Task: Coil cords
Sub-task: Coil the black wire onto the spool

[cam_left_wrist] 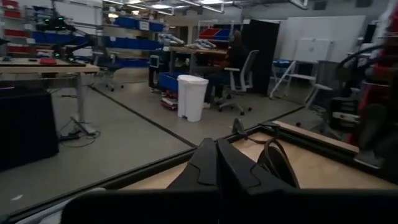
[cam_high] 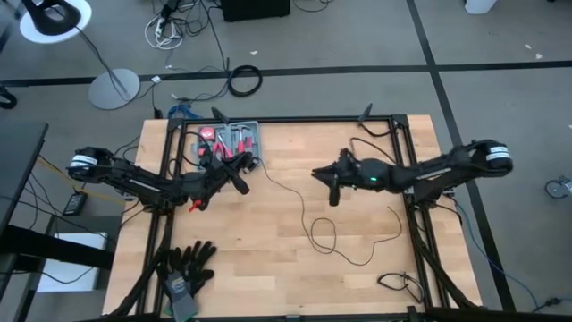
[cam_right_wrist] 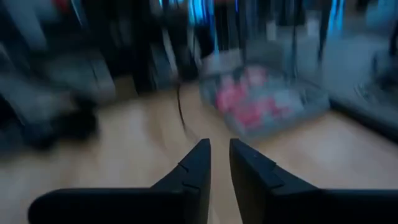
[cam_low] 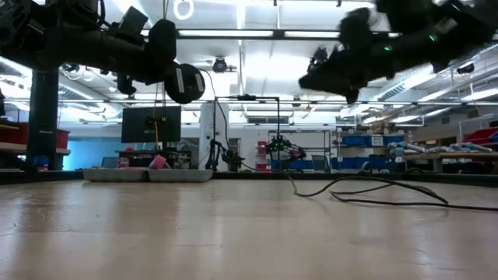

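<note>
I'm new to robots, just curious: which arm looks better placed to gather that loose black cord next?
Probably the right. The right gripper hangs over the table's middle, beside the cords. The left gripper sits shut near the gray tray, farther from the loops.

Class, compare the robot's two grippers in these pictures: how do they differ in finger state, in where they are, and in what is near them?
The left gripper has its fingers pressed together; the right gripper shows a narrow gap between its fingers. The left one sits beside the grey tray at the table's far side; the right one hangs over bare wood near the middle. The cord runs right up to the left one's fingertips. Both are raised off the table, and only the left one holds the cord.
</note>
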